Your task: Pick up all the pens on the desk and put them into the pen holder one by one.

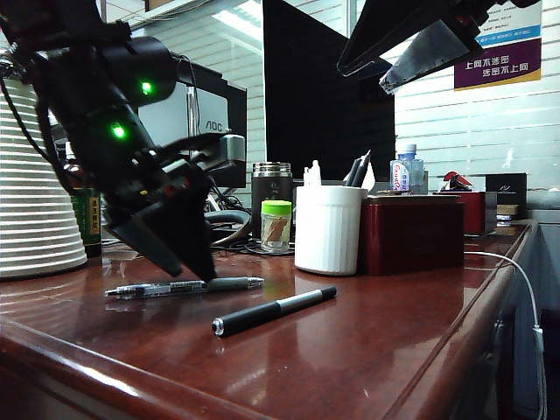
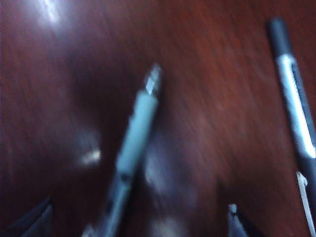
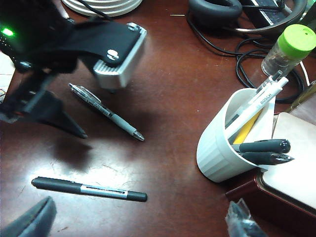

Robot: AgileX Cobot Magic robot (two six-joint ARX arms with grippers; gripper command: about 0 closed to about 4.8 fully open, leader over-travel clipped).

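Glossy reddish-brown table [image 1: 376,350], two pens lying loose on it, left tool [image 1: 175,241] low over the clear one.

The left tool stands spread wide and empty, its tips either side of the clear-barrelled pen [image 2: 133,148], which lies apart from the black-and-silver pen [image 3: 89,189] nearer the table's edge. The right tool [image 3: 138,222] hangs high, equally wide open and holding nothing, above the white ribbed pen holder [image 3: 222,148] beside the dark red box [image 1: 411,232]. The risk, I judge: on so slick a surface a slim round pen may roll or skid if one tip lands first, or get pinched near its end and tilt. The holder already carries several pens, so a slanted drop could catch on them.
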